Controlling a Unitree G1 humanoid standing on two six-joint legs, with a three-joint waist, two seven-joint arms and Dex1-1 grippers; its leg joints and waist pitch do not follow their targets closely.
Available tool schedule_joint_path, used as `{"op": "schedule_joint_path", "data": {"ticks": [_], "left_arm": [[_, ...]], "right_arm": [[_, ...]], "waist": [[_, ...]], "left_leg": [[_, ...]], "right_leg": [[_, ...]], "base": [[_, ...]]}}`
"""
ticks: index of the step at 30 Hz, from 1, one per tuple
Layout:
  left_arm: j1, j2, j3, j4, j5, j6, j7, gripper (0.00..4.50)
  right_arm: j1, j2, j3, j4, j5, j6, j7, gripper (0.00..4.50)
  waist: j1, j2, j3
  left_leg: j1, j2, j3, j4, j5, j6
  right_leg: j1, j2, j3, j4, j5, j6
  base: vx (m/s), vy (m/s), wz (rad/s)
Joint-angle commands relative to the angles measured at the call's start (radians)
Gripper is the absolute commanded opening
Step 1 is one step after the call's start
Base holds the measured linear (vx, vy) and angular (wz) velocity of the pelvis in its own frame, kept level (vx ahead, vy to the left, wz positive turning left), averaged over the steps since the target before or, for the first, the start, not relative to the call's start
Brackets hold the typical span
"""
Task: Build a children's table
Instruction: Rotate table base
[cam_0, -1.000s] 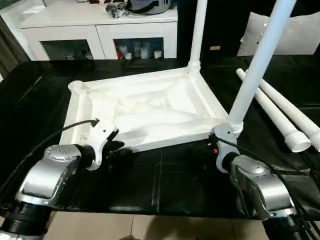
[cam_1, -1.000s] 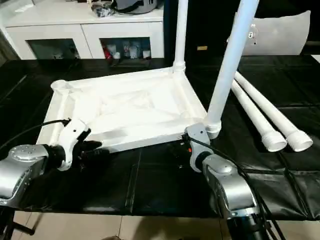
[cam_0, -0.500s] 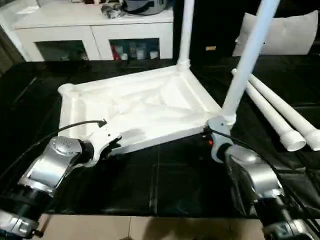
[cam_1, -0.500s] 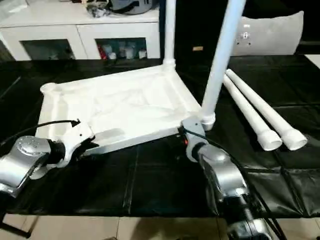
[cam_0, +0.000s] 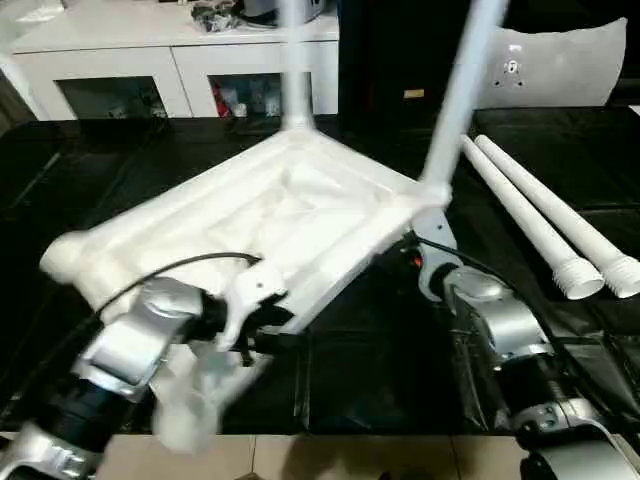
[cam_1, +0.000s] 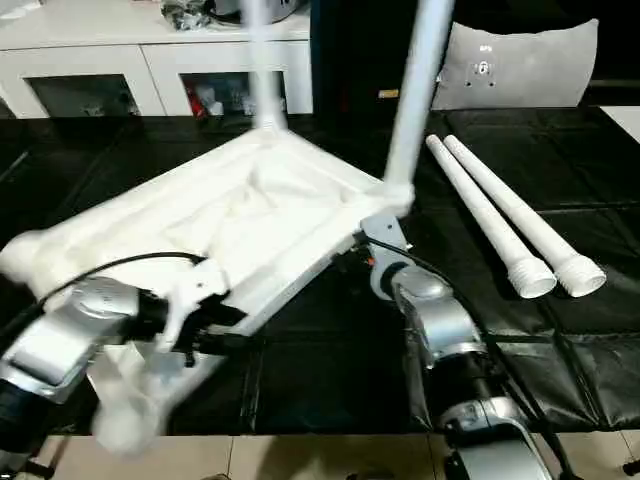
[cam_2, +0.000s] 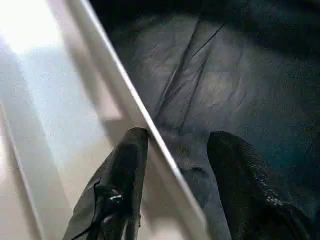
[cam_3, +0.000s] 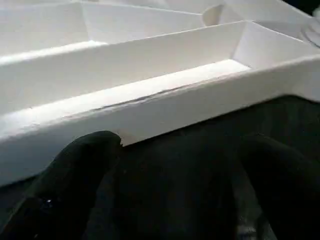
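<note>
The children's table lies upside down on the black-covered bench, its white top (cam_0: 300, 210) turned at an angle. Two legs stand up from its corner sockets, one at the back (cam_0: 295, 60) and one at the right (cam_0: 460, 90). My left gripper (cam_0: 272, 325) straddles the near rim (cam_2: 135, 107), one finger (cam_2: 127, 165) inside and the other outside, shut on it. The top's near left corner (cam_0: 185, 420) hangs past the bench's front edge. My right gripper (cam_3: 182, 145) is open just in front of the rim by the right corner (cam_0: 425, 200), holding nothing.
Two loose white legs (cam_0: 540, 225) lie side by side on the black cloth at the right. A white cabinet with glass doors (cam_0: 180, 60) stands behind the bench. A grey-white cushion (cam_0: 570, 60) leans at the back right. Pale floor tiles (cam_0: 350, 460) show below the front edge.
The table top has swung round about its right corner, its left end coming toward me with the left gripper on the rim. The right gripper stayed open near the right corner.
</note>
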Motion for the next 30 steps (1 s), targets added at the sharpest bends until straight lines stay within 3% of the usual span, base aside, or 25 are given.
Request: {"op": "schedule_joint_path", "data": {"ticks": [1, 2, 3, 6, 8, 12, 14, 15, 16, 19, 21, 22, 23, 26, 27, 29, 30], "left_arm": [[-0.039, -0.027, -0.004, 0.029, 0.022, -0.044, 0.046, 2.19], [-0.048, -0.037, -0.001, 0.046, 0.029, -0.053, 0.065, 2.19], [-0.076, -0.067, 0.017, 0.097, 0.046, -0.089, 0.121, 2.19], [-0.104, -0.091, 0.033, 0.142, 0.06, -0.131, 0.175, 2.19], [-0.133, -0.118, 0.06, 0.174, 0.063, -0.176, 0.22, 2.19], [-0.152, -0.147, 0.112, 0.153, 0.024, -0.177, 0.231, 2.19], [-0.146, -0.143, 0.124, 0.128, 0.008, -0.166, 0.221, 2.19], [-0.142, -0.137, 0.126, 0.116, 0.004, -0.161, 0.215, 2.19], [-0.125, -0.112, 0.13, 0.077, -0.01, -0.148, 0.192, 2.19], [-0.089, -0.039, 0.136, 0.01, -0.022, -0.133, 0.143, 2.19], [-0.056, 0.033, 0.145, -0.049, -0.027, -0.107, 0.092, 2.19], [-0.052, 0.042, 0.146, -0.057, -0.027, -0.103, 0.086, 2.19], [-0.038, 0.075, 0.154, -0.085, -0.03, -0.085, 0.067, 2.19], [0.001, 0.148, 0.17, -0.143, -0.046, -0.044, 0.028, 2.19], [0.048, 0.219, 0.185, -0.2, -0.064, -0.014, -0.006, 2.19], [0.095, 0.289, 0.195, -0.256, -0.088, 0.012, -0.048, 2.19], [0.114, 0.319, 0.196, -0.278, -0.096, 0.021, -0.07, 2.19]], "right_arm": [[-0.036, 0.019, 0.004, 0.01, 0.003, -0.029, -0.002, 4.5], [-0.037, 0.019, 0.003, 0.013, 0.003, -0.031, -0.003, 4.5], [-0.037, 0.017, -0.003, 0.01, -0.003, -0.036, -0.005, 4.5], [-0.034, 0.013, -0.01, -0.006, -0.004, -0.034, -0.007, 4.5], [-0.026, 0.007, -0.022, -0.041, 0.002, -0.023, -0.012, 4.5], [-0.001, -0.009, -0.029, -0.104, 0.004, -0.006, -0.014, 4.5], [0.015, -0.015, -0.029, -0.14, 0.007, 0.005, -0.01, 4.5], [0.023, -0.017, -0.029, -0.157, 0.01, 0.011, -0.007, 4.5], [0.047, -0.022, -0.027, -0.205, 0.021, 0.027, 0.012, 4.5], [0.101, -0.043, -0.012, -0.31, 0.044, 0.059, 0.071, 4.5], [0.143, -0.059, -0.013, -0.396, 0.08, 0.098, 0.108, 4.5], [0.149, -0.06, -0.015, -0.407, 0.086, 0.104, 0.111, 4.5], [0.17, -0.068, -0.02, -0.445, 0.106, 0.123, 0.125, 4.5], [0.216, -0.094, -0.012, -0.519, 0.128, 0.156, 0.158, 4.5], [0.253, -0.121, 0.008, -0.57, 0.123, 0.179, 0.185, 4.5], [0.278, -0.139, 0.021, -0.605, 0.118, 0.198, 0.201, 4.5], [0.284, -0.145, 0.024, -0.615, 0.118, 0.203, 0.207, 4.5]], "waist": [[0.009, -0.015, -0.064], [0.011, -0.015, -0.065], [0.013, -0.021, -0.065], [0.018, -0.014, -0.065], [0.015, -0.018, -0.065], [0.025, -0.022, -0.066], [0.029, -0.018, -0.063], [0.033, -0.022, -0.063], [0.033, -0.024, -0.06], [0.038, -0.013, -0.058], [0.04, -0.014, -0.056], [0.041, -0.006, -0.049], [0.038, -0.01, -0.046], [0.044, -0.006, -0.043], [0.044, -0.001, -0.045], [0.045, 0.0, -0.044], [0.046, -0.004, -0.044]], "left_leg": [[0.01, 0.029, 0.007, -0.079, -0.143, 0.046], [0.011, 0.03, 0.006, -0.079, -0.143, 0.044], [0.007, 0.03, 0.007, -0.08, -0.138, 0.044], [0.01, 0.031, 0.004, -0.081, -0.144, 0.032], [0.007, 0.029, 0.005, -0.08, -0.139, 0.033], [0.007, 0.031, 0.006, -0.078, -0.105, 0.047], [0.009, 0.032, 0.007, -0.079, -0.113, 0.052], [0.011, 0.034, 0.008, -0.079, -0.118, 0.053], [0.01, 0.033, 0.008, -0.081, -0.123, 0.053], [0.013, 0.036, 0.004, -0.088, -0.151, 0.041], [0.013, 0.037, 0.004, -0.091, -0.173, 0.032], [0.014, 0.036, 0.002, -0.094, -0.187, 0.028], [0.014, 0.036, 0.003, -0.096, -0.212, 0.02], [0.017, 0.038, -0.001, -0.103, -0.252, 0.0], [0.021, 0.037, -0.001, -0.103, -0.269, -0.012], [0.019, 0.036, -0.002, -0.104, -0.277, -0.021], [0.019, 0.036, -0.002, -0.107, -0.288, -0.022]], "right_leg": [[0.055, -0.038, 0.027, -0.063, -0.138, -0.292], [0.056, -0.039, 0.026, -0.062, -0.138, -0.291], [0.058, -0.038, 0.027, -0.061, -0.135, -0.284], [0.057, -0.039, 0.026, -0.06, -0.133, -0.277], [0.058, -0.035, 0.026, -0.061, -0.106, -0.276], [0.061, -0.038, 0.026, -0.056, -0.065, -0.286], [0.057, -0.038, 0.026, -0.058, -0.083, -0.285], [0.057, -0.039, 0.028, -0.058, -0.093, -0.281], [0.055, -0.037, 0.027, -0.06, -0.103, -0.28], [0.051, -0.034, 0.027, -0.058, -0.117, -0.266], [0.052, -0.034, 0.028, -0.06, -0.137, -0.258], [0.048, -0.033, 0.028, -0.061, -0.152, -0.253], [0.045, -0.031, 0.029, -0.065, -0.174, -0.245], [0.043, -0.033, 0.031, -0.066, -0.221, -0.227], [0.041, -0.031, 0.03, -0.067, -0.236, -0.226], [0.038, -0.031, 0.03, -0.066, -0.241, -0.222], [0.04, -0.032, 0.031, -0.069, -0.256, -0.216]], "base": [[0.0, 0.0, 0.0], [0.0, 0.0, 0.0], [0.0, 0.0, 0.0], [0.0, 0.0, 0.0], [0.0, 0.0, 0.0], [0.0, 0.0, 0.0], [0.0, 0.0, 0.0], [0.0, 0.0, 0.0], [0.0, 0.0, 0.0], [0.0, 0.0, 0.0], [0.0, 0.0, 0.0], [0.0, 0.0, 0.0], [0.0, 0.0, 0.0], [0.0, 0.0, 0.0], [0.0, 0.0, 0.0], [0.0, 0.0, 0.0], [0.0, 0.0, 0.0]]}}
